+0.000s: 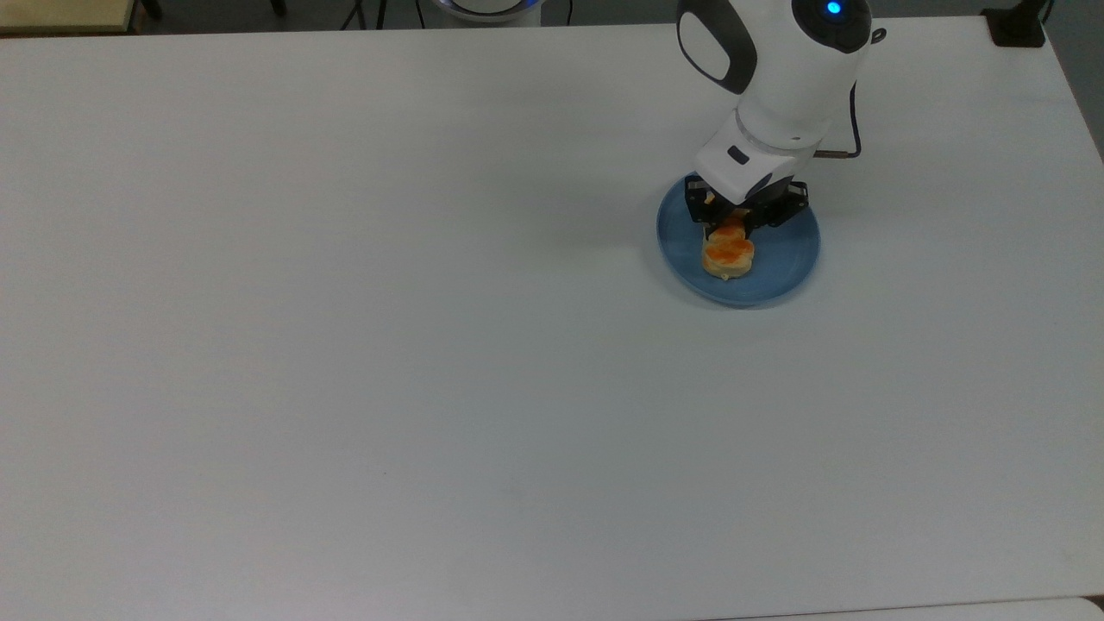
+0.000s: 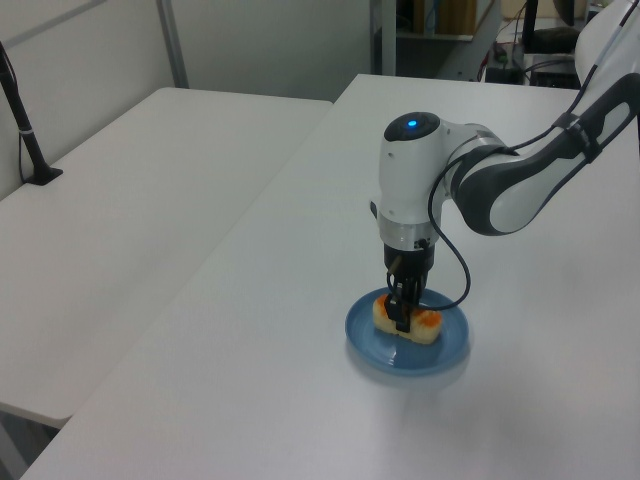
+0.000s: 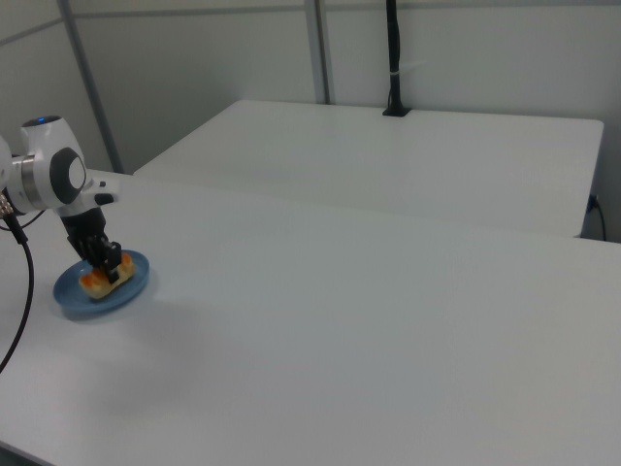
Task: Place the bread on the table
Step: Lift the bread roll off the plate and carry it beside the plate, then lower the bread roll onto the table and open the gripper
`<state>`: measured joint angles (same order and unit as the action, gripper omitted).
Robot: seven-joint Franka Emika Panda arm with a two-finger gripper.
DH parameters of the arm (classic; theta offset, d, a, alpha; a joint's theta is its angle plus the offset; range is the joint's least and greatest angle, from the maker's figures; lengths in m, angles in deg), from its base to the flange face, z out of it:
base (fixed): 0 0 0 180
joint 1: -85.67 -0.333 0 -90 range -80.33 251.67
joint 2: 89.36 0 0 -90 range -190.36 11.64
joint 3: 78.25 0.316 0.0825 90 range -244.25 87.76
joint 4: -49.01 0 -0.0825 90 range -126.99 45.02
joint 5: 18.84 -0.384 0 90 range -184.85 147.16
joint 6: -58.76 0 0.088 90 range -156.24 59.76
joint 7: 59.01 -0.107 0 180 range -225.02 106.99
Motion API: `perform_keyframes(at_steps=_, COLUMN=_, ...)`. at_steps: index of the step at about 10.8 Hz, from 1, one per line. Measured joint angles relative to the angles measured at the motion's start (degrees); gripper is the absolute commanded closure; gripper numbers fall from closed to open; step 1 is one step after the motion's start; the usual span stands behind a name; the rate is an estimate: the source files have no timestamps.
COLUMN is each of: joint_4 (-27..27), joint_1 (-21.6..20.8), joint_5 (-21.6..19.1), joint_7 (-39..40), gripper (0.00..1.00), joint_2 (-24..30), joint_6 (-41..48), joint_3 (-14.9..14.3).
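so nearest the camera in the top view it's just bare white tabletop (image 1: 388,388), loads of room to set something down. further back sits the blue plate (image 1: 785,259), and the bread (image 1: 729,250) is lying on it, toward the top view's left half of the plate, with one end poking out toward the camera from under the arm.

the end effector (image 1: 742,216) is down over the middle of the bread, and from the left view its fingers (image 2: 404,308) look closed in on the pastry's sides, so i'd call it gripping the bread, though the bread looks like it's resting on the plate, not lifted yet.

my take on doing this bit well: it's soft pastry held near its middle, so squeeze only enough to hold, otherwise it'll crush or crumble. lift straight up first so the free ends clear the plate's rim instead of dragging and tipping the plate. being held near the middle, the loose ends may sag or swing, so go slow. then carry it over to the open tabletop, well apart from the plate, lower until it touches, and only then let go.

behind all that is the white arm (image 1: 785,69).
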<state>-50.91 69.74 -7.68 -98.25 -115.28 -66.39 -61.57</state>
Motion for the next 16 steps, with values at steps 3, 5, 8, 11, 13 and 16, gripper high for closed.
perform_keyframes(at_steps=3, joint_4=4.92, joint_1=3.36, joint_5=0.07, joint_7=1.86, gripper=0.7, joint_2=0.29, joint_6=2.62, joint_3=-0.42)
perform_keyframes(at_steps=5, joint_4=8.78, joint_1=8.37, joint_5=0.08, joint_7=9.28, gripper=0.69, joint_2=0.4, joint_6=4.22, joint_3=-0.63)
perform_keyframes(at_steps=8, joint_4=12.79, joint_1=15.88, joint_5=0.55, joint_7=22.72, gripper=0.69, joint_2=-2.57, joint_6=4.22, joint_3=-0.83)
perform_keyframes(at_steps=11, joint_4=15.5, joint_1=17.45, joint_5=2.96, joint_7=29.94, gripper=0.69, joint_2=-8.23, joint_6=4.22, joint_3=-0.85)
perform_keyframes(at_steps=13, joint_4=16.88, joint_1=18.02, joint_5=3.07, joint_7=31.06, gripper=0.15, joint_2=-10.96, joint_6=4.17, joint_3=-0.87)
perform_keyframes(at_steps=16, joint_4=17.69, joint_1=18.39, joint_5=3.07, joint_7=31.15, gripper=0.0, joint_2=-11.75, joint_6=4.16, joint_3=-0.88)
